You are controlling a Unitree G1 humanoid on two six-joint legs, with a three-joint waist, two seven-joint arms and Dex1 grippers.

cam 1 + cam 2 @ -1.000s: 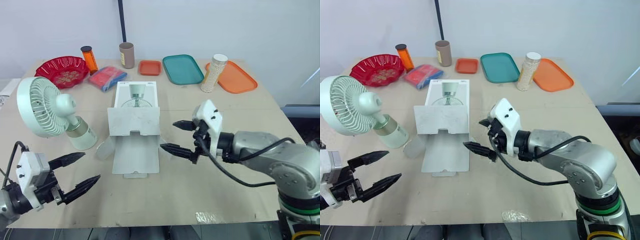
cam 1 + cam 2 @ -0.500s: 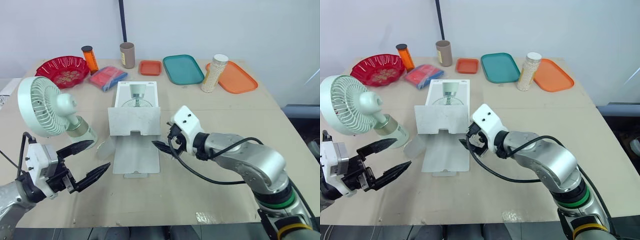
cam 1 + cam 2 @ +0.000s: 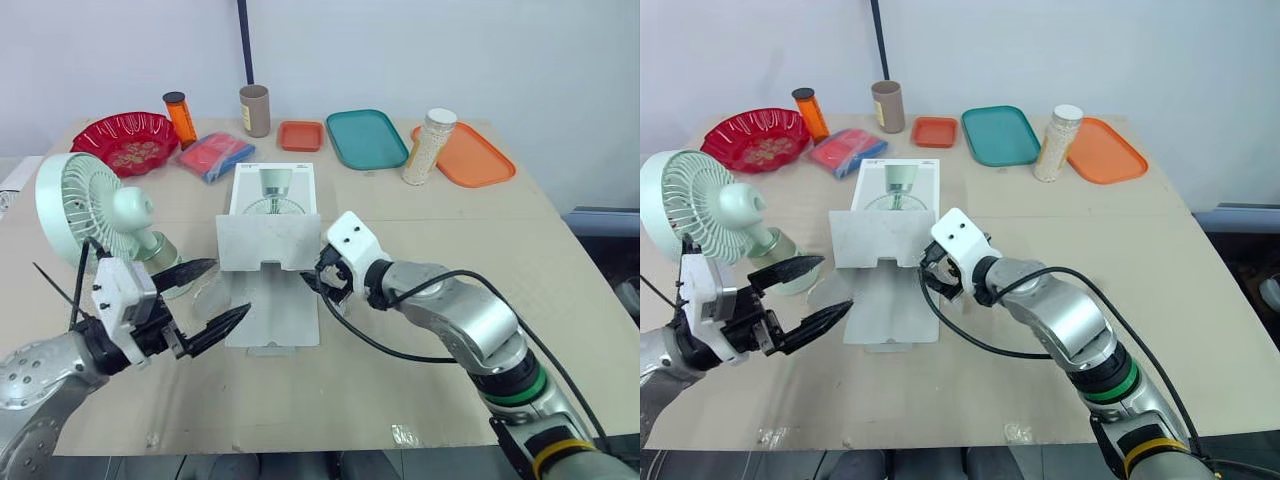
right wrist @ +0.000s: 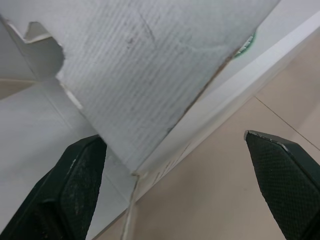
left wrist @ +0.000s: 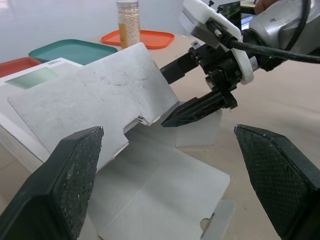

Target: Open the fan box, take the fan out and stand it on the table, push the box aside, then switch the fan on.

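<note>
Looking nearest first, I see my left gripper [image 3: 231, 287] spread wide and empty beside the flat white cardboard box [image 3: 272, 188]; my right gripper [image 3: 318, 279], also open, straddles its corrugated flap [image 3: 268, 240]. The round, ribbed fan [image 3: 85, 215] stands upright farther left.

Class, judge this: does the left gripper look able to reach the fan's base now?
Probably yes: the fan stands just beside the open left gripper, with nothing between; the box's open flaps lie right in front of the gripper's fingers.

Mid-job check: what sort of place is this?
Likely a lab or test room: a plain wooden table before a blank white wall, laid with unrelated props like the teal tray and red bowl.
</note>
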